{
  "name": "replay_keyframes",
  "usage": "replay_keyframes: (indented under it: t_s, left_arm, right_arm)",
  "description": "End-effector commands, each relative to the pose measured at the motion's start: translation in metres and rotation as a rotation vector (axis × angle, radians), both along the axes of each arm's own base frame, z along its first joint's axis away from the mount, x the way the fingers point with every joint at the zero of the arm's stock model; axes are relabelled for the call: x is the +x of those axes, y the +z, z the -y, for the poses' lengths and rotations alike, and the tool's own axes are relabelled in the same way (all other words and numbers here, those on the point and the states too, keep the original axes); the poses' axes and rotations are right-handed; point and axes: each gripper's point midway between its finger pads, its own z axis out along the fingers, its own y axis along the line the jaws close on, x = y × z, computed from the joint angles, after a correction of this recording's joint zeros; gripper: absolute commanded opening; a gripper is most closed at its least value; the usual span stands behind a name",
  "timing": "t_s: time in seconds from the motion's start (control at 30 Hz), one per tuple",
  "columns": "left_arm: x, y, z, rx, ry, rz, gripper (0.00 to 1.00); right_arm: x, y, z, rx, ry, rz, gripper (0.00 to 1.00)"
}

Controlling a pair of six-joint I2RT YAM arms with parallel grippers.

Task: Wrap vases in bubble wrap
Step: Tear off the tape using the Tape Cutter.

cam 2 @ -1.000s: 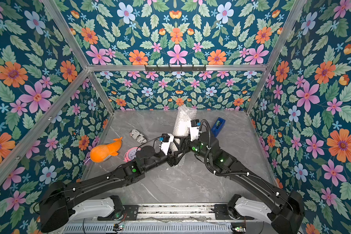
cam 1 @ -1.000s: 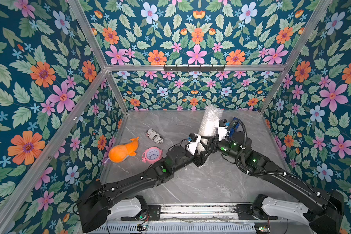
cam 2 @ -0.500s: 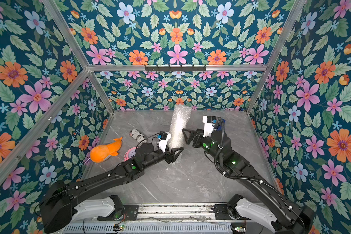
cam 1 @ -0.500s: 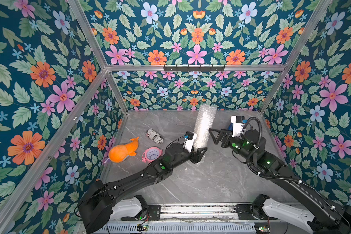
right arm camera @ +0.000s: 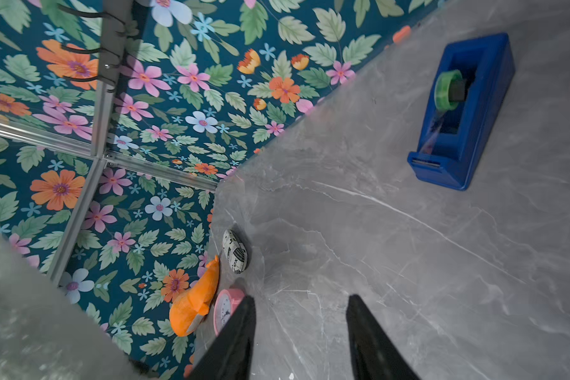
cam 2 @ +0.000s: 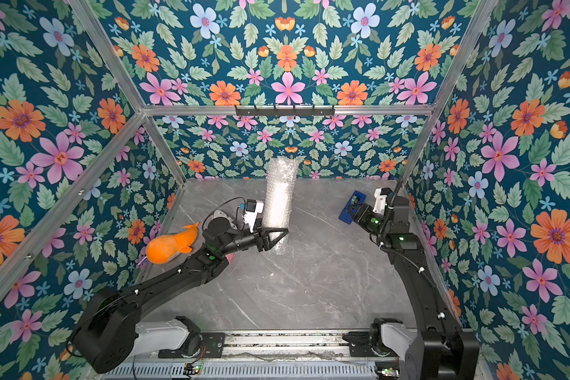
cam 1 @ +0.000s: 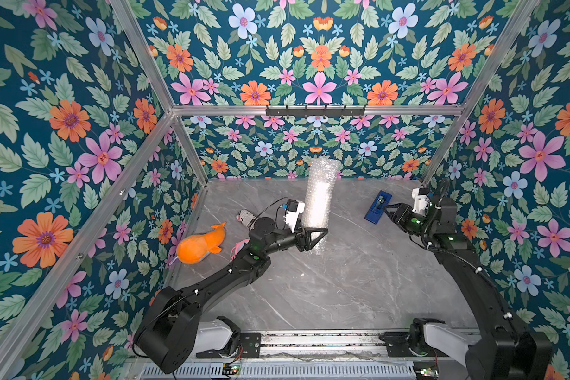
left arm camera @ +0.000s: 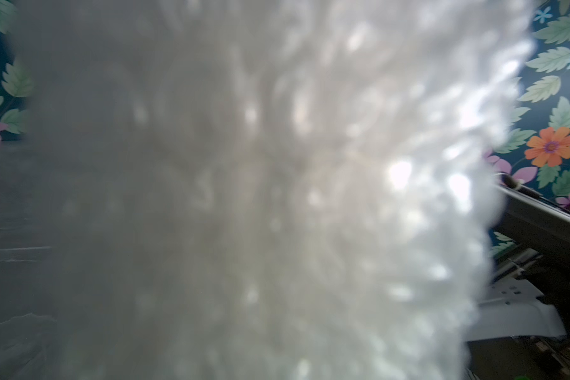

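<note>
Clamping upright bubble wrap roll (cam 1: 320, 197) in left gripper (cam 1: 320, 237), holding right gripper (right arm camera: 300, 297) open, empty, near blue tape dispenser (cam 1: 378, 207).

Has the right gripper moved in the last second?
Yes: the right gripper has pulled away from the bubble wrap, rightward, to beside the blue tape dispenser.

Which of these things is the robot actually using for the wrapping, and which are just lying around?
In use: bubble wrap, rolled upright, gripped by the left gripper; blue tape dispenser, probably for sealing, near the open right gripper. The vase is not visible.
Lying about: orange plush toy; pink alarm clock; newspaper-print cylinder.
</note>
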Motion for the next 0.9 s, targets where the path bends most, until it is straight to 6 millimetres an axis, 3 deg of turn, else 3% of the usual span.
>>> replay_keyframes:
  t_s: [0.0, 0.23, 0.43, 0.6, 0.87]
  left_arm:
    - [-0.005, 0.018, 0.001, -0.05, -0.042, 0.064, 0.0]
    - [0.0, 0.002, -0.001, -0.011, -0.003, 0.025, 0.0]
    - [0.0, -0.005, -0.003, 0.01, 0.007, 0.009, 0.0]
    - [0.001, -0.008, -0.004, 0.025, 0.018, 0.006, 0.0]
    - [0.004, -0.013, -0.001, 0.034, 0.015, -0.012, 0.0]
  right_arm:
    - [0.015, -0.008, 0.0, -0.034, 0.065, 0.012, 0.46]
    - [0.069, -0.052, 0.029, 0.109, 0.022, -0.085, 0.39]
    - [0.104, -0.09, 0.034, 0.128, 0.028, -0.155, 0.33]
    - [0.121, -0.115, 0.041, 0.09, 0.01, -0.185, 0.34]
    - [0.136, -0.134, 0.046, 0.074, 0.002, -0.184, 0.34]
